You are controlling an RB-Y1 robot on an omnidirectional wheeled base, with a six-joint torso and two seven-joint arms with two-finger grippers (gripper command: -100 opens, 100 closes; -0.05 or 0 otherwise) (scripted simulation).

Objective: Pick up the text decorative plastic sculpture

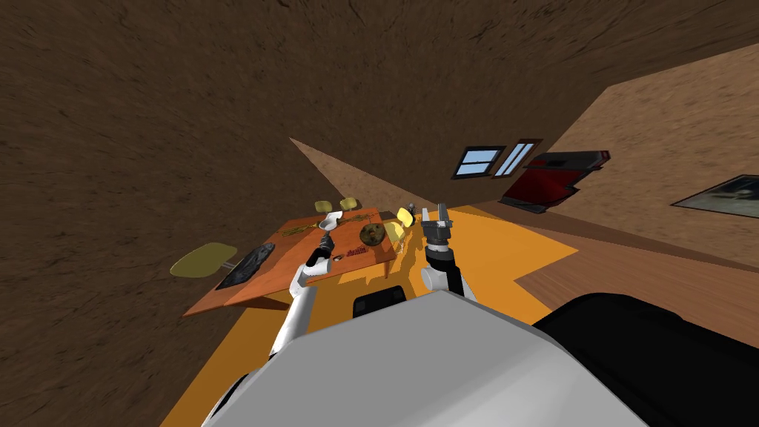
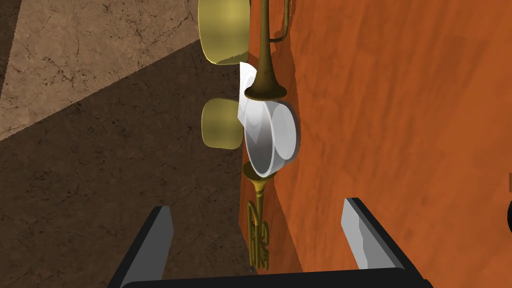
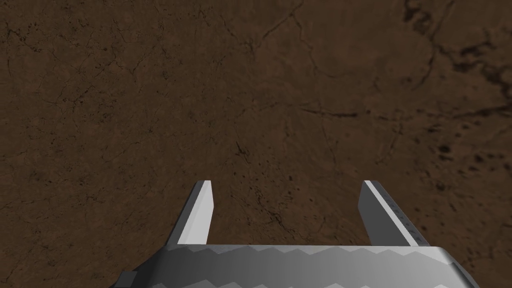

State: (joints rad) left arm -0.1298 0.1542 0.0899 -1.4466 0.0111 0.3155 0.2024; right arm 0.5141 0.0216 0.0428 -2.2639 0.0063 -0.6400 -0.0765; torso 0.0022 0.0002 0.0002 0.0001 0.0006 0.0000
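The text sculpture (image 1: 356, 253) is a small red row of letters lying flat near the front edge of the orange-brown table (image 1: 296, 276). My left gripper (image 1: 324, 241) hovers over the table just left of it, and in the left wrist view the left gripper (image 2: 260, 225) is open with nothing between its fingers. It points past the sculpture toward a white bowl (image 2: 272, 137) and a brass trumpet (image 2: 258, 225) at the table's far edge. My right gripper (image 1: 436, 219) is raised beside the table's right end; the right wrist view has it (image 3: 285, 210) open and empty.
On the table also lie a round dark ornament (image 1: 372, 234), a second trumpet (image 1: 293, 231) and a dark slab (image 1: 247, 265). Yellow-green chairs (image 1: 202, 259) (image 2: 223, 30) stand around it. An orange rug (image 1: 474, 259) covers the floor under and right of the table.
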